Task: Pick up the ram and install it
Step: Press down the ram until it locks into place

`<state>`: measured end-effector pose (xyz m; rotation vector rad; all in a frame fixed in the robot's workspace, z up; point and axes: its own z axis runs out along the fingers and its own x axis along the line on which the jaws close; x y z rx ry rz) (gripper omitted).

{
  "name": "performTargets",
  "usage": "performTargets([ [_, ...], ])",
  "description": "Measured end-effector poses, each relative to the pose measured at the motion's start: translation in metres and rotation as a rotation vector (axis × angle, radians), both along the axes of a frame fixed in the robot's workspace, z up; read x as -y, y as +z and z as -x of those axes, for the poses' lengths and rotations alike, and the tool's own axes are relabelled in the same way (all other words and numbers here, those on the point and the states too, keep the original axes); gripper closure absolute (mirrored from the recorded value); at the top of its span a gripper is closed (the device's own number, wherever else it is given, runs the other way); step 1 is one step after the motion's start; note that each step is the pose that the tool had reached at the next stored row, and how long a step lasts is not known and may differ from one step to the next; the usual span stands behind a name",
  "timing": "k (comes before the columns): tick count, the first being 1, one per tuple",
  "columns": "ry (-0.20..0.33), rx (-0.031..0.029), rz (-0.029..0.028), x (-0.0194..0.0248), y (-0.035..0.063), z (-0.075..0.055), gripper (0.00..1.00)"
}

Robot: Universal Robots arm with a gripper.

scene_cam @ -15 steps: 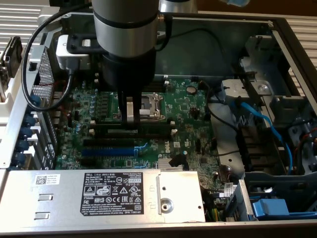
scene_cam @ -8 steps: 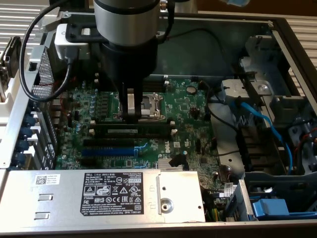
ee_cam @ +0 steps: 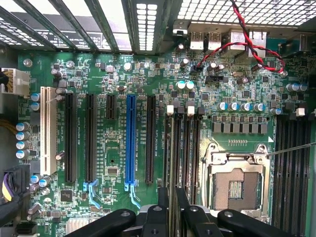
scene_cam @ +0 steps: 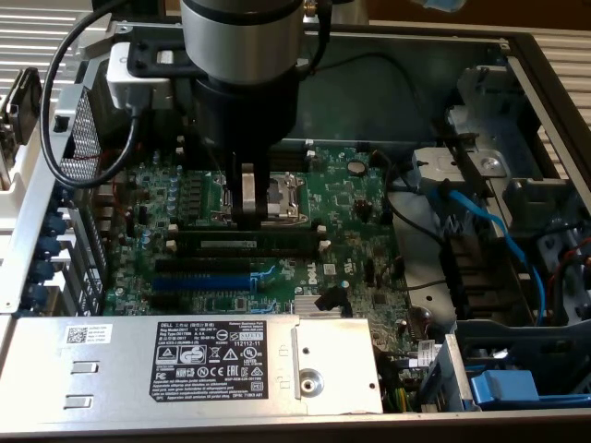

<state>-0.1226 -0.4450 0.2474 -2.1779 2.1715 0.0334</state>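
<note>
Dark-green ram point(scene_cam: 247, 242) seated in a black memory slot beside the CPU socket point(ee_cam: 238, 185); light, stiff, fragile, best pinched by long edges. Pincer point(scene_cam: 247, 214) directly above, part open over its thin top edge.

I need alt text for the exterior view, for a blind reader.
A robot arm's pincer reaches down into an open computer case, just above a memory stick lying along a slot on the green motherboard. A grey power supply sits in front.

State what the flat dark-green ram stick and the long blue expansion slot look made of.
Flat dark-green ram stick: seemingly matte circuit-board laminate, judging by its thin flat edge and white label. Long blue expansion slot: likely moulded plastic, given its uniform colour, slight sheen and ridged sides.
</note>
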Motion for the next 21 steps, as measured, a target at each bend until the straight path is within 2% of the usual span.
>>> performTargets([
  [8, 0.000, 0.0000, 0.0000, 0.0000, 0.0002, 0.0000, 0.80],
  [9, 0.000, 0.0000, 0.0000, 0.0000, 0.0003, 0.0000, 0.82],
  [10, 0.000, 0.0000, 0.0000, 0.0000, 0.0003, 0.0000, 0.89],
  [11, 0.000, 0.0000, 0.0000, 0.0000, 0.0003, 0.0000, 0.90],
  [21, 0.000, -0.0006, 0.0001, -0.0007, 0.0003, -0.0021, 0.90],
])
